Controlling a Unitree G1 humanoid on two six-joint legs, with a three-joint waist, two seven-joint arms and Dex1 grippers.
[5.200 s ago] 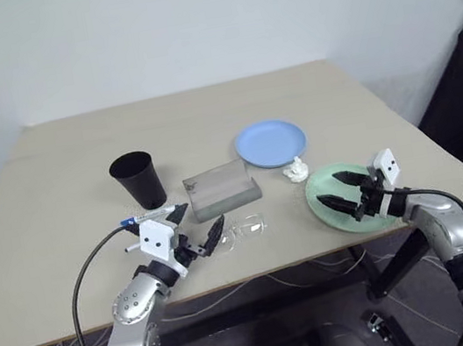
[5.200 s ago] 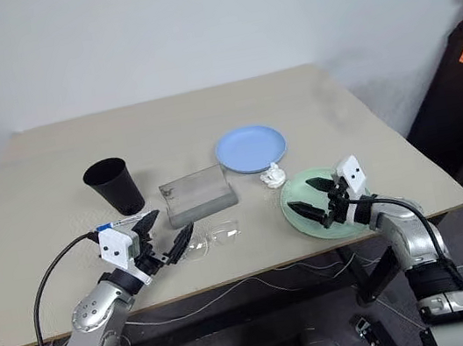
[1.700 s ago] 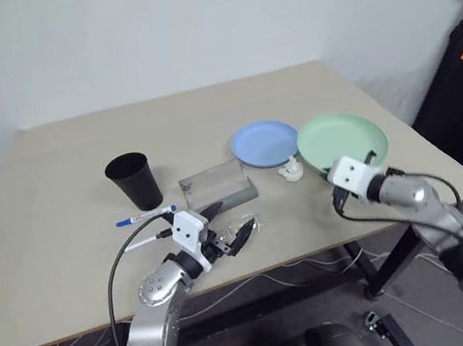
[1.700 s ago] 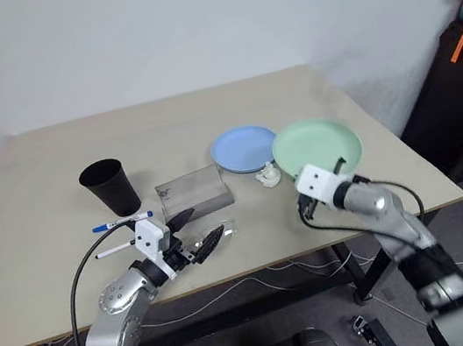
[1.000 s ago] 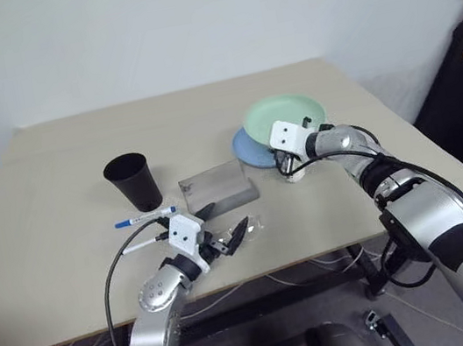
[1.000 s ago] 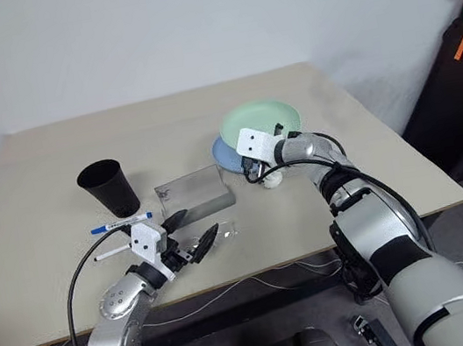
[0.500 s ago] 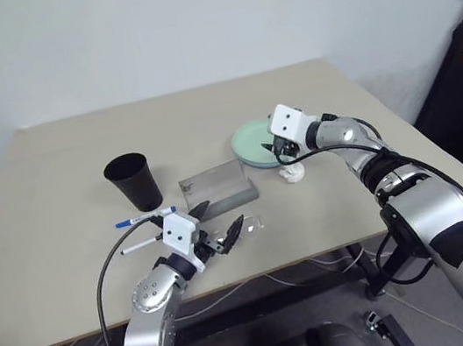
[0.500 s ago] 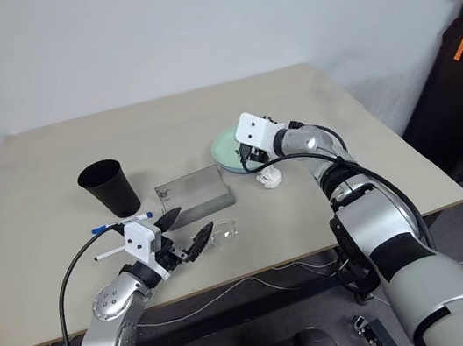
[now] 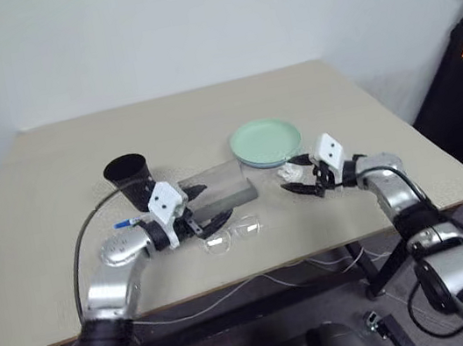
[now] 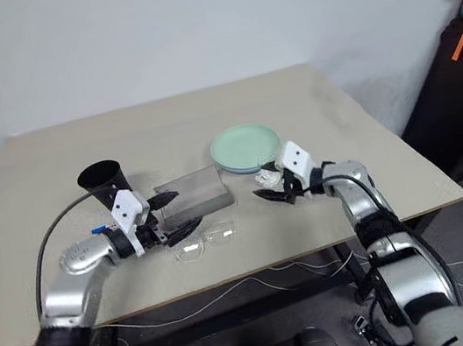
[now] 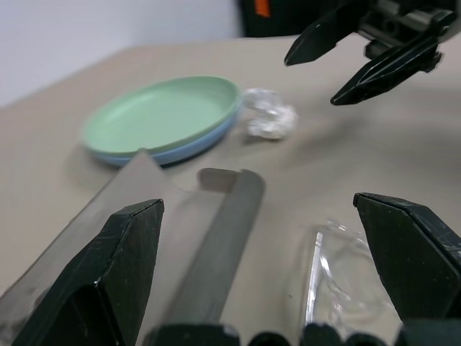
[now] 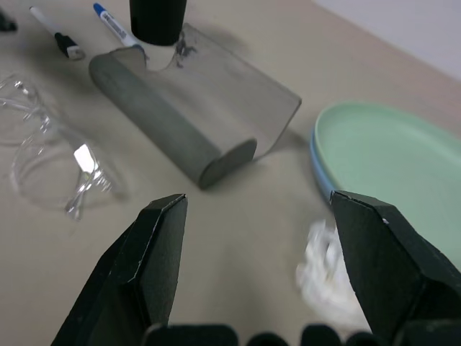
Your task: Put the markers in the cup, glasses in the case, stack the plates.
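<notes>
Resting on the table (image 9: 54, 176), the grey case (image 9: 219, 187) serves as the landmark here; it stands open with its lid tilted up. The black cup (image 9: 130, 179) stands upright just beside the case, on its left and a little farther back. The two markers sit to the left of the case, near the foot of the cup: in the right wrist view one marker (image 12: 114, 23) with a blue cap and a second marker (image 12: 52, 33) with a dark tip lie flat on the table beyond the case. The glasses (image 9: 235, 232) lie on the table just in front of the case, unfolded, apart from it. The green plate (image 9: 265, 141) sits stacked on the blue plate (image 11: 180, 151), whose rim peeps out beneath it, to the right of the case and slightly behind it. A small white wad (image 10: 264, 178) lies between the case and the right edge of the table, just in front of the plates.

The left gripper (image 9: 204, 208) hangs over the front left corner of the case, its two black fingers spread wide with nothing between them. The right gripper (image 9: 302, 184) hovers to the right of the case, beside the white wad, its fingers also parted and holding nothing.
</notes>
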